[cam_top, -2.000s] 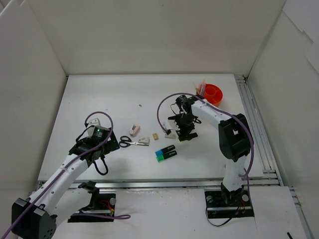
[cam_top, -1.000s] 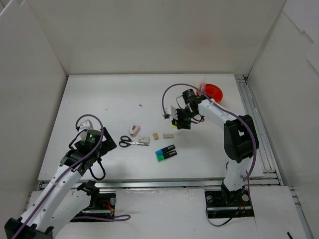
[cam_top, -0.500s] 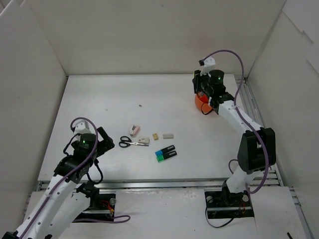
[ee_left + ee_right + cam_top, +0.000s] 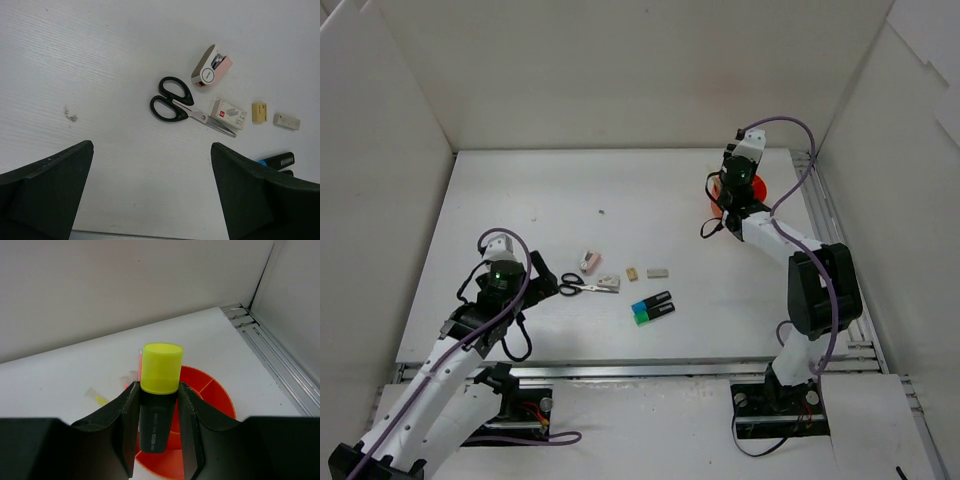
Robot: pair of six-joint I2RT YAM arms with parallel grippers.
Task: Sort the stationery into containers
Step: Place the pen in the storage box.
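My right gripper (image 4: 157,387) is shut on a black highlighter with a yellow cap (image 4: 161,365), held just above the near rim of the round orange cup (image 4: 215,400) at the back right (image 4: 756,187). Thin pens (image 4: 140,360) lean out of the cup's left side. My left gripper (image 4: 151,150) is open and holds nothing, just short of the black-handled scissors (image 4: 175,102). Beyond them lie a pink and white stapler (image 4: 212,72), a beige eraser (image 4: 259,112), a grey eraser (image 4: 286,120) and blue and green highlighters (image 4: 653,307).
A small white box (image 4: 229,114) lies against the scissors' blades. White walls close the table at the back and sides. A metal rail (image 4: 272,360) runs along the right edge, close to the cup.
My right arm has carried the yellow highlighter from the table's middle to the back right, over the orange cup. The left arm has shifted slightly near the scissors, still open.
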